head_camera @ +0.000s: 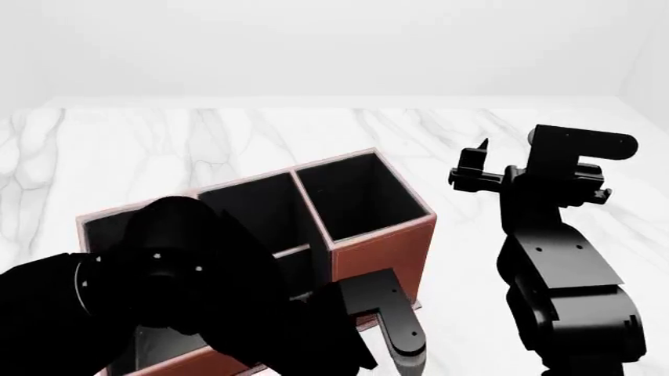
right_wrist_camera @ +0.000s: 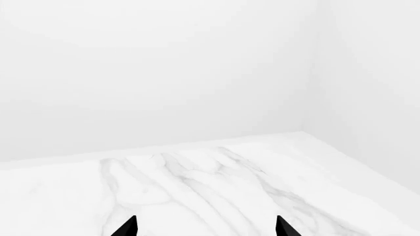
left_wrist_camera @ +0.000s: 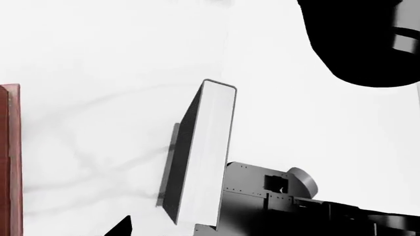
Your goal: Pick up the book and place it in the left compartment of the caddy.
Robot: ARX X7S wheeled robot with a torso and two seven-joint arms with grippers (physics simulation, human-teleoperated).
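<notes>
Book (left_wrist_camera: 208,157) upright below left gripper (left_wrist_camera: 164,231), long axis along jaws; left jaws' state unclear. Right gripper (right_wrist_camera: 204,227) spread, empty, well apart.

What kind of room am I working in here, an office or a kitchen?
Hard to say: it looks like a bare simulated test scene. A white marble-veined tabletop meets plain white walls, and only a leather-look desk caddy hints at an office.

The left arm (head_camera: 178,290) hangs over the caddy (head_camera: 381,231) — its left side is hidden (the tall end cell lies open); bare marble (head_camera: 262,129) stretches behind.
</notes>
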